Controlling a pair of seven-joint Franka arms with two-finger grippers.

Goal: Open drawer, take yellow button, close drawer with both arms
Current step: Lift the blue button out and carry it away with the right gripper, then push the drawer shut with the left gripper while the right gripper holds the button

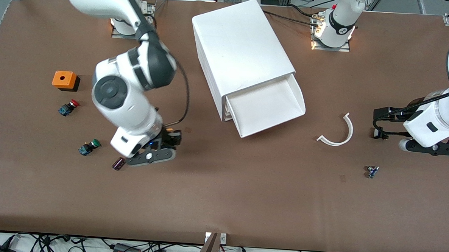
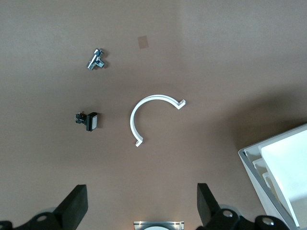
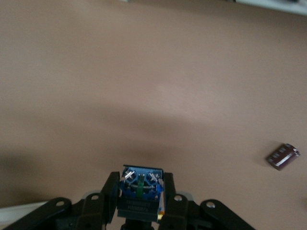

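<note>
The white cabinet point(image 1: 243, 47) lies in the middle of the table. Its highest drawer point(image 1: 271, 105) is pulled out and its tray shows nothing inside; a corner of it shows in the left wrist view point(image 2: 288, 163). My right gripper point(image 1: 170, 137) is high over the table toward the right arm's end, shut on the button point(image 3: 139, 189). I see the button's dark blue body and terminals; its cap is hidden. My left gripper point(image 1: 379, 123) hangs open and empty point(image 2: 139, 211) over the table toward the left arm's end.
A white curved strip point(image 1: 339, 133) lies beside the drawer. A small metal fitting point(image 1: 372, 171) and a small black-white switch point(image 2: 88, 121) lie near the left gripper. An orange box point(image 1: 64, 79), red-capped button point(image 1: 68, 107), green-capped button point(image 1: 89, 147) and dark cylinder point(image 1: 118, 163) lie near the right arm.
</note>
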